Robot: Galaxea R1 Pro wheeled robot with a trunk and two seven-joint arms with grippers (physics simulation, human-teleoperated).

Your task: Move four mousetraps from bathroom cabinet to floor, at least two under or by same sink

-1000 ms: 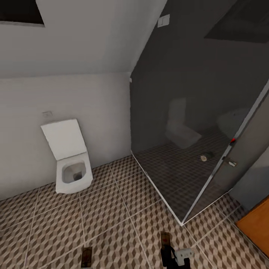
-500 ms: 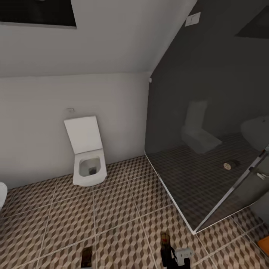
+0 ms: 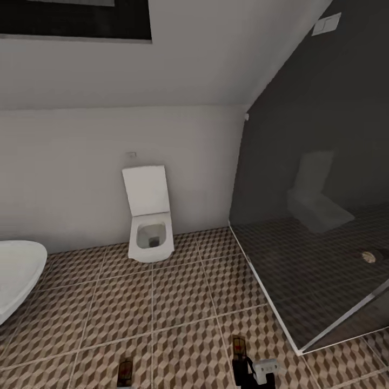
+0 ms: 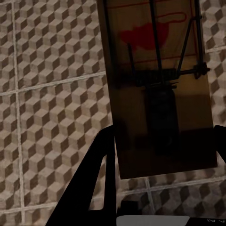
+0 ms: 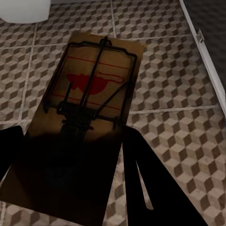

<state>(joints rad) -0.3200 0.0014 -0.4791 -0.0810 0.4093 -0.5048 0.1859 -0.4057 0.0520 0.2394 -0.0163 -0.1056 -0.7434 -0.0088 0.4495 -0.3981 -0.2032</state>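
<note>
The bathroom floor (image 3: 178, 302) lies open between the toilet (image 3: 150, 227) and the glass shower edge (image 3: 265, 292). The left gripper (image 4: 162, 155) has its jaws closed on a mousetrap (image 4: 155, 70) above the tiles, and the right gripper (image 5: 70, 155) grips another mousetrap (image 5: 87, 108) likewise.

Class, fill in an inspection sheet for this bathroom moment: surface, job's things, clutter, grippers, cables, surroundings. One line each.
Surface: cube-patterned tile floor, pale grout lines.
Job's things: one mousetrap in the left gripper, another mousetrap in the right gripper; both held above the floor.
Clutter: nothing seen.
Grippers: each shut on a mousetrap.
Cables: nothing seen.
Surroundings: white toilet with lid up against the wall, glass shower enclosure, white rounded fixture at the head view's left edge.
</note>
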